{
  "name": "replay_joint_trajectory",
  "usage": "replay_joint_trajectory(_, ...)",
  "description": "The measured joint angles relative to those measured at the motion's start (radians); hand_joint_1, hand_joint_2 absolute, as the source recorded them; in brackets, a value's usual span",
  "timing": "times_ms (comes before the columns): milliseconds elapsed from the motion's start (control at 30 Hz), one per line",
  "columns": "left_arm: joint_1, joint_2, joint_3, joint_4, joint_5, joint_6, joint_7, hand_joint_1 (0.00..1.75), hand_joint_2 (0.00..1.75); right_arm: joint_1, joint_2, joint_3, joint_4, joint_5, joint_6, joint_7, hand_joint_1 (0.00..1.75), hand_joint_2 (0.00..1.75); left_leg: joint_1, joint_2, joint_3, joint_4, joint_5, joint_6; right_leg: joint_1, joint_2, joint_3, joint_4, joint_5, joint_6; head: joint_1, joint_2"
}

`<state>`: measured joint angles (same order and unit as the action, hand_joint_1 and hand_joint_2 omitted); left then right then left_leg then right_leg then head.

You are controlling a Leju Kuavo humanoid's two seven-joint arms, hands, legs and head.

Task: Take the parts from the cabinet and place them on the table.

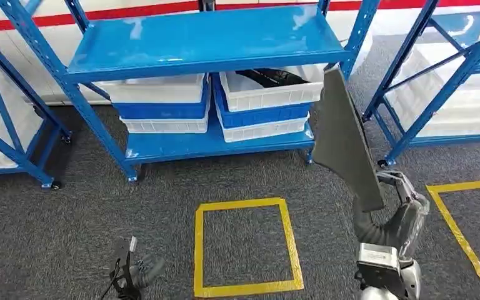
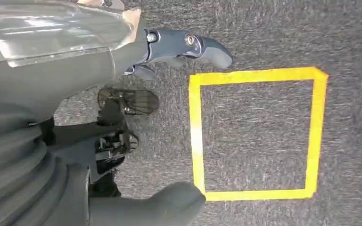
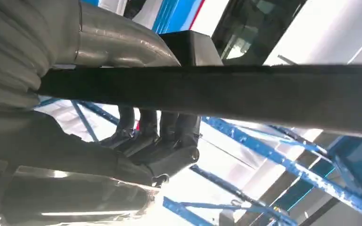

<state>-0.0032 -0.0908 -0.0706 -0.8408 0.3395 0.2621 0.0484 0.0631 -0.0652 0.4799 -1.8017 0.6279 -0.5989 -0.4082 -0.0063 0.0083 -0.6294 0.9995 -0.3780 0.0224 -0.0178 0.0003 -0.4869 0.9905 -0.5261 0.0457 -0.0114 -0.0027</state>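
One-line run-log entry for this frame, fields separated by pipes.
right hand: grips long dark panel part, clear of rack | left hand: low, holds nothing | blue rack: white bins on bottom shelf | table: unseen

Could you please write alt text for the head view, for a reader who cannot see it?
The robot's right hand holds a long dark grey part upright in front of a blue shelf rack with white and blue bins on its lower shelf. A yellow tape square marks the grey carpet, and the left hand hangs low beside it.
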Motion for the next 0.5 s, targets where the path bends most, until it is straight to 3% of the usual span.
replay_joint_trajectory(33, 0.001, 0.004, 0.0, 0.0, 0.0, 0.0, 0.0, 0.0, 1.75, -0.001, -0.001, -0.002, 0.004, -0.002, -0.002, 0.0, 1.75, 1.75, 0.006, -0.001, -0.005, 0.006, -0.005, -0.004, -0.016, -0.002, -0.005, -0.003, 0.009, -0.014, 0.002, 0.0)
replay_joint_trajectory(100, 0.002, 0.009, 0.0, 0.0, 0.003, 0.0, 0.001, 0.0, 1.75, -0.004, -0.002, -0.003, 0.01, -0.01, -0.01, -0.004, 1.75, 1.75, 0.009, -0.007, -0.031, 0.078, -0.11, -0.016, -0.011, -0.005, -0.015, -0.003, 0.026, -0.041, -0.003, 0.0)
replay_joint_trajectory(133, 0.001, 0.01, 0.001, 0.0, 0.008, 0.0, 0.001, 0.0, 1.75, -0.004, -0.002, -0.003, 0.014, -0.013, -0.015, -0.006, 1.75, 1.75, 0.01, -0.006, -0.053, 0.158, -0.172, -0.022, -0.008, -0.005, -0.028, -0.001, 0.038, -0.044, -0.004, 0.0)
replay_joint_trajectory(167, 0.001, 0.012, 0.002, 0.0, 0.014, 0.0, -0.001, 0.0, 1.75, -0.004, -0.003, -0.003, 0.019, -0.016, -0.02, -0.01, 1.75, 1.75, 0.011, -0.006, -0.076, 0.24, -0.211, -0.026, -0.006, -0.005, -0.041, 0.0, 0.047, -0.045, -0.004, 0.0)
replay_joint_trajectory(200, 0.001, 0.012, 0.002, 0.0, 0.019, 0.0, -0.005, 0.0, 1.75, -0.004, -0.004, -0.003, 0.024, -0.019, -0.022, -0.013, 1.75, 1.75, 0.011, -0.006, -0.087, 0.299, -0.225, -0.026, -0.004, -0.005, -0.055, 0.002, 0.056, -0.045, -0.003, 0.0)
replay_joint_trajectory(233, 0.001, 0.012, 0.002, 0.0, 0.02, 0.0, -0.005, 0.0, 1.75, -0.004, -0.005, -0.003, 0.027, -0.02, -0.023, -0.014, 1.75, 1.75, 0.011, -0.006, -0.078, 0.309, -0.215, -0.024, -0.002, -0.004, -0.065, 0.004, 0.061, -0.043, -0.004, 0.0)
replay_joint_trajectory(300, 0.001, 0.013, 0.002, 0.0, 0.022, 0.0, -0.007, 0.0, 1.75, -0.004, -0.005, -0.003, 0.032, -0.021, -0.023, -0.014, 1.75, 1.75, 0.011, -0.007, -0.03, 0.254, -0.176, -0.019, 0.0, -0.004, -0.078, 0.008, 0.068, -0.041, -0.004, 0.0)
replay_joint_trajectory(500, 0.001, 0.013, 0.002, 0.0, 0.023, 0.0, -0.007, 0.0, 1.75, -0.004, -0.005, -0.003, 0.032, -0.021, -0.023, -0.014, 1.75, 1.75, 0.011, -0.007, -0.024, 0.246, -0.172, -0.018, 0.0, -0.004, -0.079, 0.009, 0.07, -0.041, -0.004, 0.0)
